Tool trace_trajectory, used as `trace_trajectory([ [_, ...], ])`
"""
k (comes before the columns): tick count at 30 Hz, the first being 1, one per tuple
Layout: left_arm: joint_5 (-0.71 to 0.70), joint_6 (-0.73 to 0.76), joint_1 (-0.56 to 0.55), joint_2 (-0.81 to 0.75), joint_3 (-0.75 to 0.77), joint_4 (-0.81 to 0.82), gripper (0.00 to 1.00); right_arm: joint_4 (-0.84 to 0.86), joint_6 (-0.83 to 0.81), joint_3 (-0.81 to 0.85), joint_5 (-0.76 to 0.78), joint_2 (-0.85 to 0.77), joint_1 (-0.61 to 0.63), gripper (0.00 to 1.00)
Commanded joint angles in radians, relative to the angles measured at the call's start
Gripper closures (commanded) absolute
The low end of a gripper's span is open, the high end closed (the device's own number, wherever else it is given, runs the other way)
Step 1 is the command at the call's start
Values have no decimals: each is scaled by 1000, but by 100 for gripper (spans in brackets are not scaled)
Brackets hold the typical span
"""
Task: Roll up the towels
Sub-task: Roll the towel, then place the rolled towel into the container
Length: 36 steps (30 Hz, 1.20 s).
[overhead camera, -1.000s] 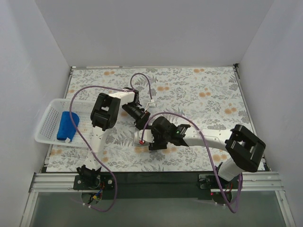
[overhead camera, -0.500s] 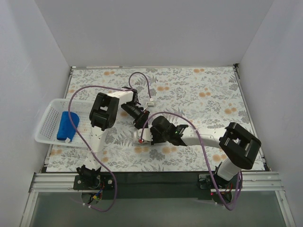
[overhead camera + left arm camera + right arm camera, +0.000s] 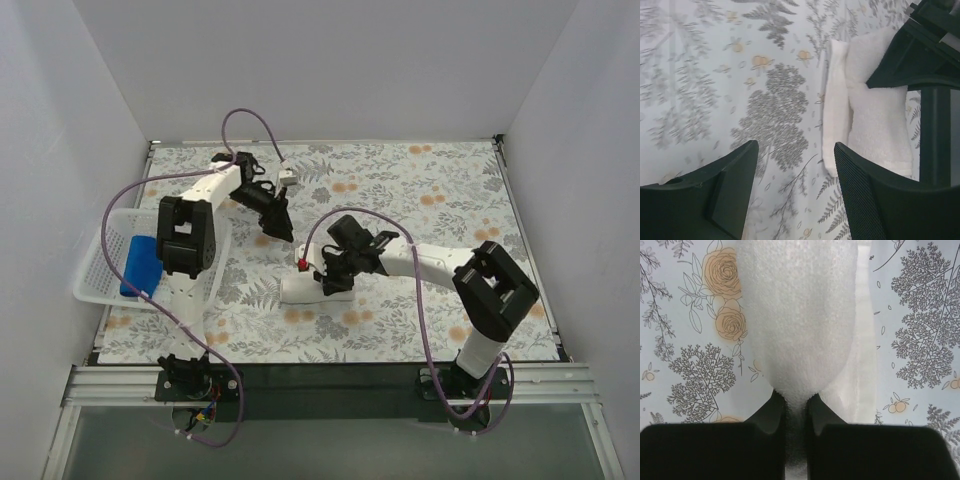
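The white towel [image 3: 300,291] lies as a short thick roll on the floral table, near the middle front. My right gripper [image 3: 330,279] is shut on one end of it. In the right wrist view the white towel [image 3: 797,315] bulges out from between the pinching fingers [image 3: 772,412]. My left gripper [image 3: 284,230] hangs open further back and to the left, apart from the roll. Its view shows only tablecloth between the open fingers [image 3: 867,195], with the white towel [image 3: 877,120] off to the right. The blue towel [image 3: 140,266] lies rolled in the basket.
A white perforated basket [image 3: 98,262] sits at the table's left edge with the blue towel inside. White walls enclose the table on the left, back and right. Purple cables loop above both arms.
My left gripper has opened and swung back and to the left, away from the white towel. My right gripper has shut on the towel's end and shifted slightly back.
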Motion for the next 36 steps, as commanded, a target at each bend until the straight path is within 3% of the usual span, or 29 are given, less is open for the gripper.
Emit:
trace_trajectory([
  [1,45,-157,102,-135,8,157,42,-257,83,58,-201,113,-53,99],
  [4,-6,-262,132,-281,-69,335,40,-321,92,133,-284,185,-101,99],
  [9,-179,-222,100,-562,-245,490,35,-421,101,247,-425,316,-178,99],
  [12,-315,-121,19,-727,-375,527,35,-479,104,310,-504,398,-219,99],
  [15,-470,-7,-130,-896,-616,583,34,-524,96,363,-550,471,-248,99],
  [16,-507,10,-220,-936,-674,605,34,-538,93,374,-559,498,-253,99],
  [20,-644,27,-405,-1062,-923,746,31,-567,84,411,-606,547,-271,99],
  [25,-767,31,-581,-1015,-1023,873,30,-602,67,440,-623,592,-280,99],
  [31,-829,53,-641,-884,-1044,1002,30,-625,47,445,-642,609,-288,99],
  [36,-837,45,-660,-777,-1041,1036,37,-639,34,448,-672,627,-291,99],
])
